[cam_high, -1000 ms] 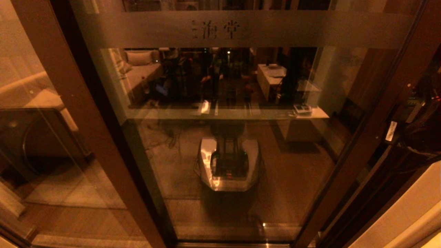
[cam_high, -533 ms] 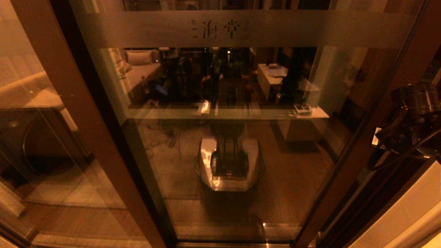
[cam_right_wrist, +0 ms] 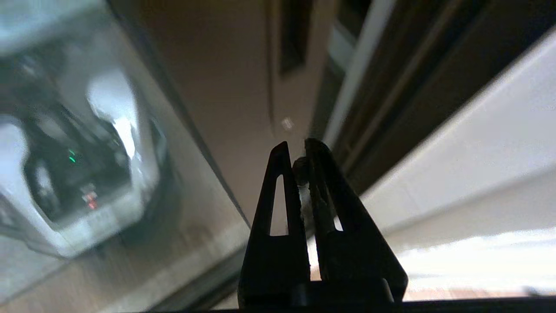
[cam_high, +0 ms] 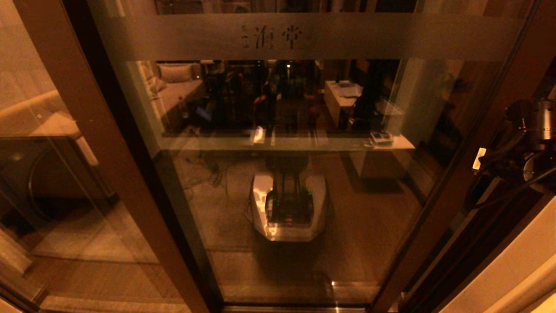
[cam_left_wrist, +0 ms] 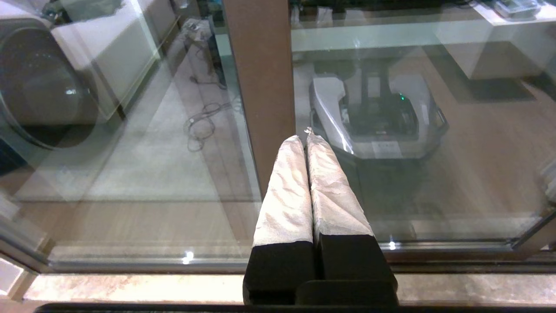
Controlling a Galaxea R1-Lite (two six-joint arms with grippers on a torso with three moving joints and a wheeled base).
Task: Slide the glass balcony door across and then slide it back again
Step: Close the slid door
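Note:
The glass balcony door [cam_high: 304, 174] fills the middle of the head view, with a frosted band [cam_high: 391, 37] and faint characters near its top. Its dark brown right stile [cam_high: 456, 187] runs down beside my right arm [cam_high: 527, 139]. In the right wrist view my right gripper [cam_right_wrist: 296, 150] is shut and empty. It points at the brown stile [cam_right_wrist: 234, 87], some way short of the dark slot handle [cam_right_wrist: 294, 34]. My left gripper [cam_left_wrist: 304, 138] is shut, with white-wrapped fingers [cam_left_wrist: 286, 195], low before the lighter brown post [cam_left_wrist: 260, 65]. It does not show in the head view.
The fixed glass panel with its lighter brown post [cam_high: 87, 130] stands on the left, a washing machine [cam_high: 26, 174] behind it. A pale wall [cam_high: 512, 278] lies to the right of the door frame. My own base is mirrored in the glass [cam_high: 289, 208]. The floor track [cam_left_wrist: 130, 261] runs below.
My right arm was already in the head view at the right edge, and has shifted slightly at the same height. The door has not moved.

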